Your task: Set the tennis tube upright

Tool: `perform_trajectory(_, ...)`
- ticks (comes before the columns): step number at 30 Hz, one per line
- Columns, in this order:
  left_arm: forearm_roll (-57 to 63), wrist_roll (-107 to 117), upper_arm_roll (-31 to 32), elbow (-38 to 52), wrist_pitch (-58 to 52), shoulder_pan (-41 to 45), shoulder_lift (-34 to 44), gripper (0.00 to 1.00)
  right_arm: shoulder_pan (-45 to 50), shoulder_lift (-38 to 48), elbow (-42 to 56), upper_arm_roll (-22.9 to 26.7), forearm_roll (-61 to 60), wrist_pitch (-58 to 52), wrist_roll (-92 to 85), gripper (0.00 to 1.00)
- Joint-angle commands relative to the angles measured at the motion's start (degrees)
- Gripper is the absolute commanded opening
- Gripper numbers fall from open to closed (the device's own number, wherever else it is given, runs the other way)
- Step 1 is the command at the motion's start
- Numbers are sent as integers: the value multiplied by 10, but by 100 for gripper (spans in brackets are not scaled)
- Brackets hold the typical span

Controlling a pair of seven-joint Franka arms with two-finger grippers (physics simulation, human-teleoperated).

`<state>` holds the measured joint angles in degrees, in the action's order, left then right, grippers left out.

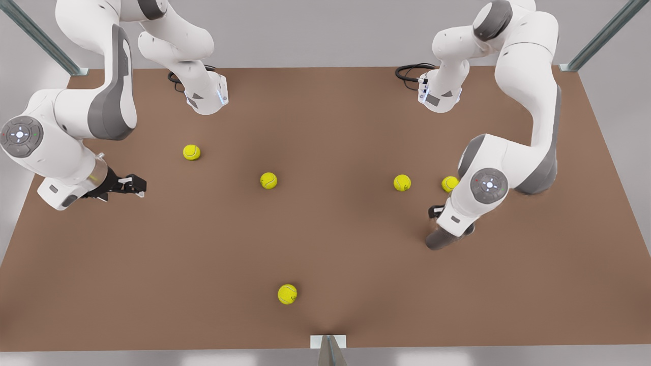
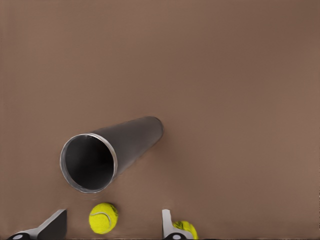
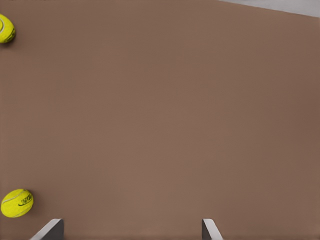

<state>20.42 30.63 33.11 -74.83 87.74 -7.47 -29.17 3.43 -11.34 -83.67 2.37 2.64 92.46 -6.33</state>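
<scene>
1. Tennis tube (image 2: 120, 150) stands upright on the brown table (image 1: 325, 244); silvery-rimmed open end faces the left wrist camera. In the front view its dark end (image 1: 440, 238) pokes out from under the arm on that view's right.
2. Left gripper (image 2: 112, 227) hovers over the table near the tube's open end, fingers (image 2: 52, 225) spread wide, holding nothing, not touching the tube. This is the arm on the front view's right.
3. Two tennis balls (image 2: 103, 218) sit close to the left gripper; one between the fingers from the camera's angle, the other (image 2: 186, 229) just beside a fingertip.
4. Right gripper (image 1: 133, 185) on the front view's left, well apart from the tube, above bare table; fingers (image 3: 50, 230) wide apart, empty.
5. Other balls scattered: one (image 1: 191, 152) near the right gripper, one (image 1: 268, 180) mid-table, one (image 1: 287, 294) toward the front edge.
</scene>
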Motion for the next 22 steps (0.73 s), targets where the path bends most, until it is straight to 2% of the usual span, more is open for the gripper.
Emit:
perform_trajectory(1, 10, 0, 4, 10, -13, -1, 0, 99, 0, 0, 0, 0, 0, 0, 0, 100)
perform_trajectory(3, 9, -1, 25, 45, -69, 0, 0, 99, 0, 0, 0, 0, 0, 0, 0, 100)
perform_trajectory(7, 10, -6, 27, 46, -115, 1, 35, 99, -1, 1, 0, 0, 0, -1, -1, 100)
perform_trajectory(8, -8, -93, -148, 78, -152, 134, 56, 99, -1, 1, 0, 0, 0, -1, -4, 100)
perform_trajectory(9, -139, -182, -297, 78, -159, 188, 82, 99, -1, 1, 0, 0, 0, -1, -4, 100)
perform_trajectory(10, -201, -294, -304, 52, -151, 159, 128, 99, -1, 1, 0, 0, 0, -1, -4, 100)
perform_trajectory(11, -213, -308, -305, 29, -134, 151, 166, 99, -1, 0, 0, 0, 0, -1, -4, 100)
perform_trajectory(14, -209, -308, -320, -175, 12, 161, 316, 99, -1, 1, 0, 0, 0, 0, -4, 100)
perform_trajectory(22, -206, -310, -303, -181, -1, 158, 314, 99, -1, -2, 0, 0, 0, -1, -4, 100)
